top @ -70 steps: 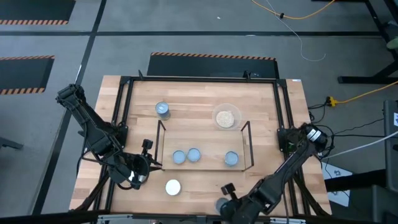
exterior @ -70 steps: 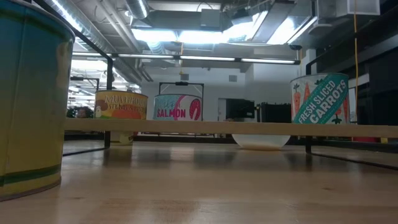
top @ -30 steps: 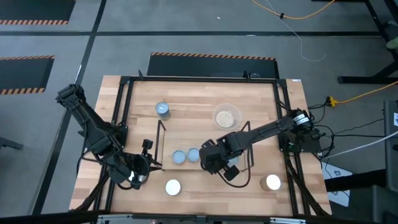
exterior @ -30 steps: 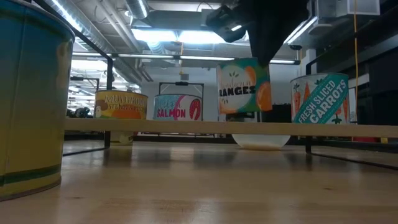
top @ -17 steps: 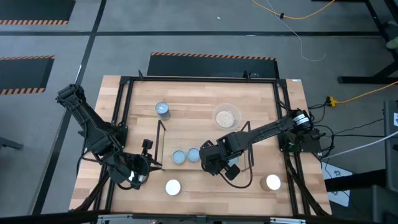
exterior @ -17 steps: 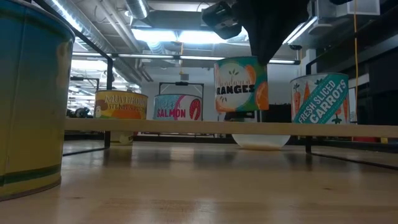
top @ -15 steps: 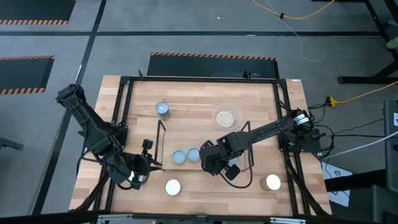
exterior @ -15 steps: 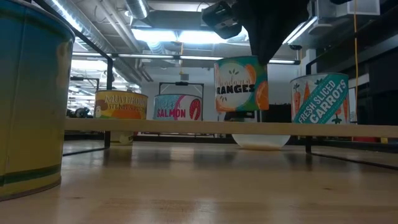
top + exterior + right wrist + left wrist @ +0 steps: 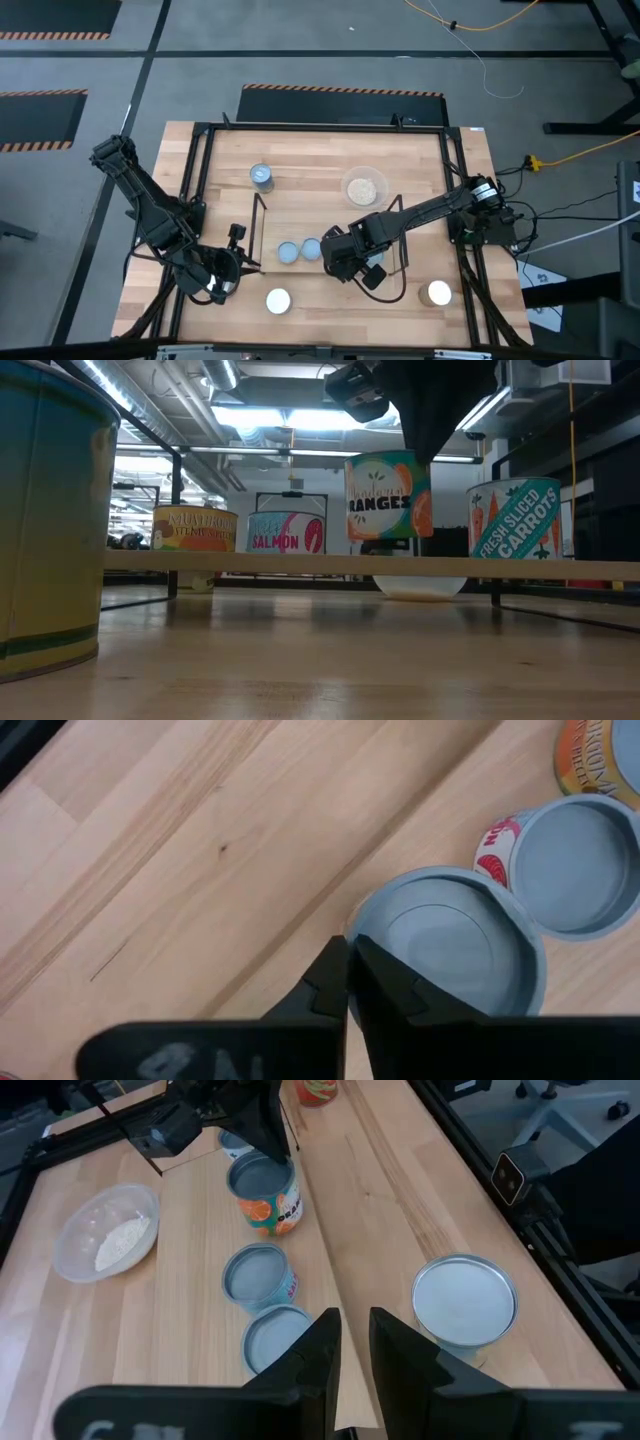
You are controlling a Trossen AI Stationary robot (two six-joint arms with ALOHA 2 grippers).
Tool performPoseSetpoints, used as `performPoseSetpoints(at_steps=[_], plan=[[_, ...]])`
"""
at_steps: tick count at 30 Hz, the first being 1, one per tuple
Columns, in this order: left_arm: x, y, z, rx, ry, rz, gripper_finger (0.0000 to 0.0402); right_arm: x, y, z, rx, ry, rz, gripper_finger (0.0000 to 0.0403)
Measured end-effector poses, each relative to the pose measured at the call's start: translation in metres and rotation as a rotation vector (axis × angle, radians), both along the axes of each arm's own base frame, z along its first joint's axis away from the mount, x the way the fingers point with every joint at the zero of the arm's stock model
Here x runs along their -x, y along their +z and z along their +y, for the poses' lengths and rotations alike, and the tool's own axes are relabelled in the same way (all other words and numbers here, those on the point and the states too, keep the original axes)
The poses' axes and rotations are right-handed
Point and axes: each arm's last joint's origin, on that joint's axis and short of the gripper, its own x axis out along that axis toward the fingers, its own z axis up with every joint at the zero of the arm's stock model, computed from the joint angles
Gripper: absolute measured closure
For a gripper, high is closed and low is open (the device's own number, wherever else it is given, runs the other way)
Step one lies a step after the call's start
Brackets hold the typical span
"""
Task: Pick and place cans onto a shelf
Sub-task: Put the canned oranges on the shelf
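My right gripper [image 9: 348, 262] [image 9: 347, 972] is shut on an oranges can [image 9: 388, 497] just above the black rod shelf [image 9: 400, 215], whose wooden board [image 9: 300, 566] shows in the low view. Three cans stand on the board: a yellow one [image 9: 193, 528], a salmon one [image 9: 286, 533] and a carrots one [image 9: 515, 520]. Loose cans stand on the table at the far left [image 9: 262, 177], near middle [image 9: 278, 300] and near right [image 9: 438, 293]. My left gripper [image 9: 222, 276] [image 9: 355, 1345] waits at the near left, empty, with a narrow gap between its fingers. My right gripper pinches the top rim [image 9: 352, 932] of the oranges can between its two fingers, at one spot on the rim. The fingers [image 9: 418, 445] come from above, pointing down. The can hangs below them, slightly tilted, its bottom clear of the shelf board.
A clear dish with tan contents [image 9: 364, 188] sits behind the shelf. The black frame [image 9: 200, 160] edges the table. Bare wood lies in front of the shelf between the two near cans.
My right gripper has carried the oranges can toward the table's far side, to above the shelf board. For the last half second it has held still.
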Motion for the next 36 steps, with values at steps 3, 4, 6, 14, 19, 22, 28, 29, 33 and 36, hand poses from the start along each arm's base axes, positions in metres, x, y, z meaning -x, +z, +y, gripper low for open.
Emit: performPoseSetpoints(at_steps=[3,4,6,14,19,22,28,29,33,36], plan=[[0.0000,0.0000,0.0000,0.000,0.000,0.000,0.0351,0.0000,0.0000,0.0000,0.000,0.000,0.000,0.0384],[0.0000,0.0000,0.0000,0.000,0.000,0.000,0.0351,0.0000,0.0000,0.0000,0.000,0.000,0.000,0.0383],[0.0000,0.0000,0.0000,0.000,0.000,0.000,0.0351,0.0000,0.0000,0.0000,0.000,0.000,0.000,0.0378],[0.0000,0.0000,0.0000,0.000,0.000,0.000,0.0351,0.0000,0.0000,0.0000,0.000,-0.003,0.001,0.0347],[0.0000,0.0000,0.0000,0.000,0.000,0.000,0.0351,0.0000,0.0000,0.0000,0.000,-0.004,0.000,0.0343],[0.0000,0.0000,0.0000,0.000,0.000,0.000,0.0351,-0.0001,0.0001,0.0000,0.000,-0.004,-0.001,0.0343],[0.0000,0.0000,0.0000,0.000,0.000,0.000,0.0351,-0.0024,0.0009,0.0008,-0.009,-0.004,-0.025,0.0342],[0.0000,0.0000,0.0000,0.000,0.000,0.000,0.0351,-0.0031,0.0011,0.0010,-0.012,-0.004,-0.033,0.0341],[0.0000,0.0000,0.0000,0.000,0.000,0.000,0.0351,-0.0047,0.0017,0.0016,-0.018,-0.004,-0.051,0.0341],[0.0000,0.0000,0.0000,0.000,0.000,0.000,0.0351,-0.0047,0.0017,0.0018,-0.021,-0.014,-0.049,0.0341]])
